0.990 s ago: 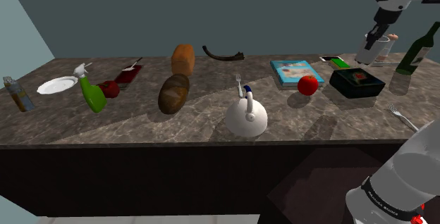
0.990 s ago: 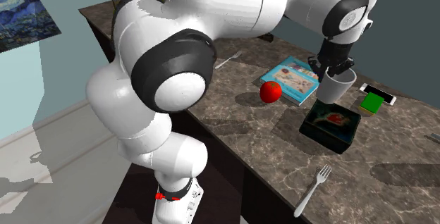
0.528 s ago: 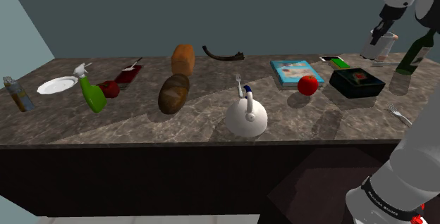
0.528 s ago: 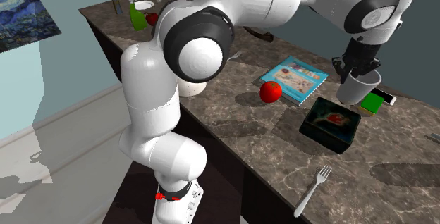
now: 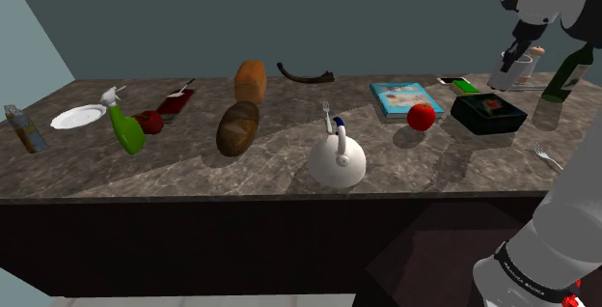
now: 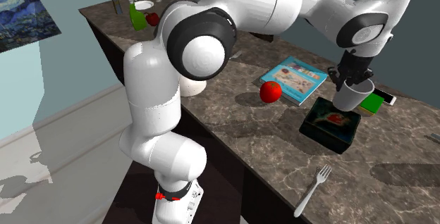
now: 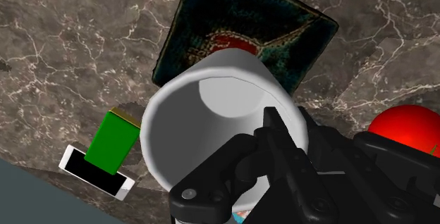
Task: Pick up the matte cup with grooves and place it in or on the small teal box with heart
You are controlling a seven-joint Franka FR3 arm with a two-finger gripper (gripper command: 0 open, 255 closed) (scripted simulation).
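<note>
Wrist view, cup: the white cup (image 7: pixel 211 117) shows its open mouth, with a plain round wall and no handle. I cannot make out any grooves.
Where the cup is: it hangs in the air above the stone counter (image 6: pixel 268 159). In the second exterior view it is over the far part of the dark teal box (image 6: pixel 330 124) and does not touch it.
Hand: the black gripper (image 7: pixel 282 152) is clamped on the cup's wall at the rim. One finger seems to be inside the mouth and the other outside.
How it will handle: I judge it light, hollow and stiff. The dull surface should not slip much between the pads. The material does not show, so it is safer to treat the wall as breakable.
Where to hold: the rim pinch is good for a cup without a handle. With only one side held, though, the cup may tilt or swing if the arm moves fast.
Box: it is low and flat, with a red mark in the middle of its lid. The lid looks level enough for the cup to stand on.
Far side of the box: a green block (image 7: pixel 113 141) lies on a white phone (image 7: pixel 95 173), just beside the box.
Shoulder view's left of the box: a red fruit (image 6: pixel 271 91) sits near it, touching a book (image 6: pixel 296 79).
Shoulder view's right: a dark bottle (image 5: pixel 567 71) stands close to the arm and could be hit during the lowering.
</note>
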